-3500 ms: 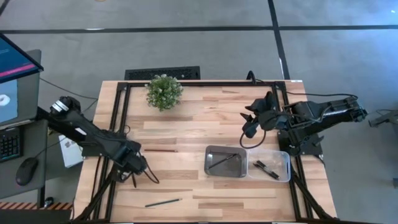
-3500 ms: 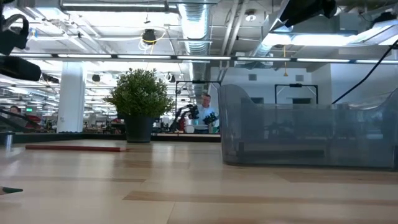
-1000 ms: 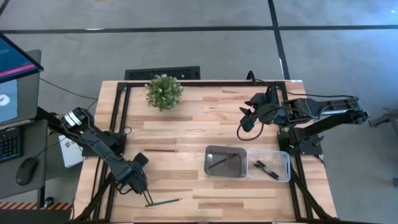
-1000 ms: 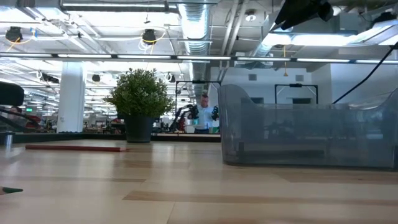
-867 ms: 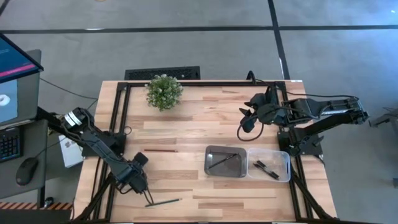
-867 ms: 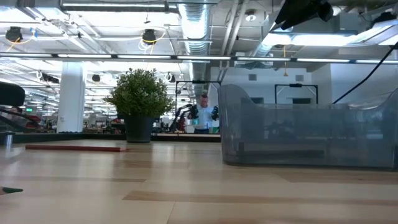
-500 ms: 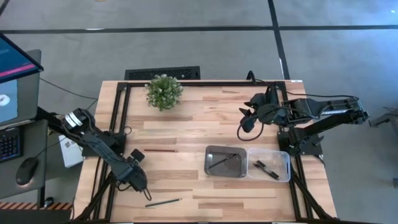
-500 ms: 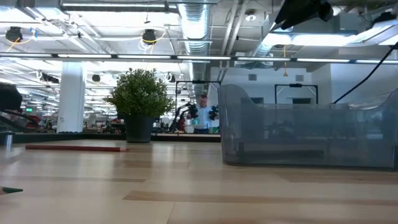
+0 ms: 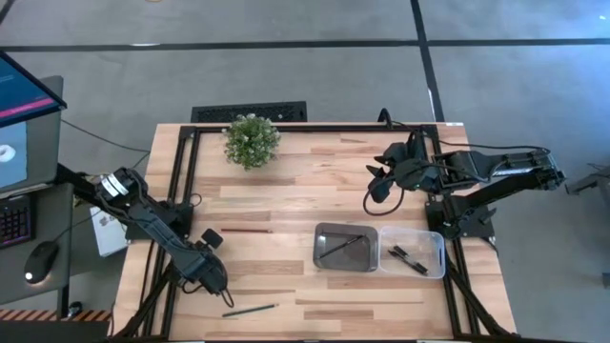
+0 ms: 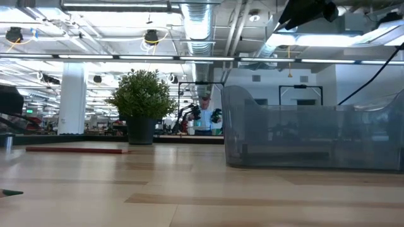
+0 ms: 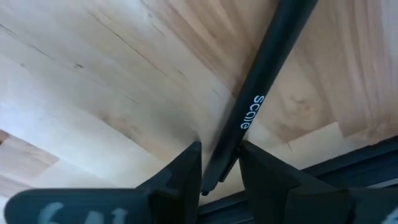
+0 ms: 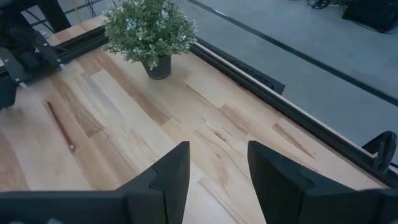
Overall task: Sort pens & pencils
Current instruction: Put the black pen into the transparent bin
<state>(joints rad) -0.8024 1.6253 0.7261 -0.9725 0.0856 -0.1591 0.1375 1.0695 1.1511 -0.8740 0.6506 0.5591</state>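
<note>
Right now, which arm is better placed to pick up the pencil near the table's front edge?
Left. The left gripper is already close to that pencil, while the right gripper hangs far off, beyond the metal tray.

dark pencil [image 11: 267, 74] with pale lettering reading roughly "scone", no other legible text

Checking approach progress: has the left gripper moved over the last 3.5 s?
Yes. The left gripper went down toward the table top, to a dark pencil.
</note>
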